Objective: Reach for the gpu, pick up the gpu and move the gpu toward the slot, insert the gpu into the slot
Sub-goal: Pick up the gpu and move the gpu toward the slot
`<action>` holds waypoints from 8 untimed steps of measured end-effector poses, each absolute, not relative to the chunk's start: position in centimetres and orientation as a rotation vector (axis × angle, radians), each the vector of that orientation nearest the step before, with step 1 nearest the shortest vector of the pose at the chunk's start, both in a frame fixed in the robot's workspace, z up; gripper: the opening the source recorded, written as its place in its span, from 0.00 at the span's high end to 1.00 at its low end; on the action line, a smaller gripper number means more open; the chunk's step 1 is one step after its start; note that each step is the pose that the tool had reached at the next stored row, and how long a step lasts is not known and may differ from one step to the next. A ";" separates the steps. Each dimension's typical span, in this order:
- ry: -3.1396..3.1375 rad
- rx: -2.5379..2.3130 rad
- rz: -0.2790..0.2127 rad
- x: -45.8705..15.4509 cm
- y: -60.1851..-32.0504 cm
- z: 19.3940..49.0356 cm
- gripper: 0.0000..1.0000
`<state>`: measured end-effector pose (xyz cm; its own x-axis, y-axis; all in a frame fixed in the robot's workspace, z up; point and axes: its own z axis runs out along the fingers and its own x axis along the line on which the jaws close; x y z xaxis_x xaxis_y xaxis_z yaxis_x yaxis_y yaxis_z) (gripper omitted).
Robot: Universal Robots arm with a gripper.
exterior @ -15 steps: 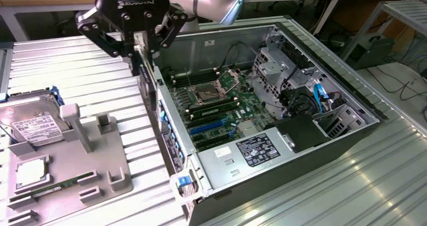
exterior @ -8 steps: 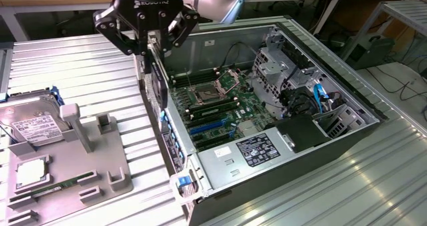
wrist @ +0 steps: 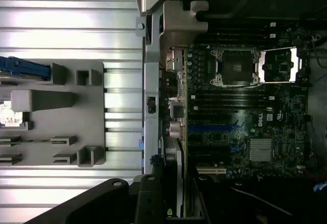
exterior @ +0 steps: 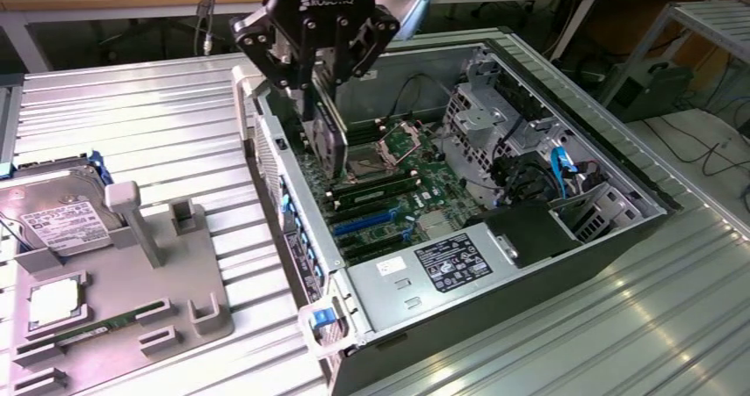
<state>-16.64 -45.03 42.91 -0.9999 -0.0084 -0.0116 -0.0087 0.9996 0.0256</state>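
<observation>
I see an open computer case [exterior: 504, 326] lying on the ribbed metal table [exterior: 140, 106], a labelled power supply [exterior: 451, 264] inside it, and at the exterior view's left a grey holder tray [exterior: 118, 282] carrying a silver hard drive [exterior: 53, 220].

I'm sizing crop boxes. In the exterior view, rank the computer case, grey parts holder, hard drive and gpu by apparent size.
1. computer case
2. grey parts holder
3. hard drive and gpu, not ranked: the gpu, held in the gripper, shows nearly edge-on, so it looks like a narrow strip.
</observation>
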 end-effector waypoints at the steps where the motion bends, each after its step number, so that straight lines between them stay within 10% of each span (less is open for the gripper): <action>1: 3.130 -0.014 0.040 -16.1 -45.0 42.9 0.73; 8: 3.130 -0.013 0.040 -11.7 -45.0 42.8 0.73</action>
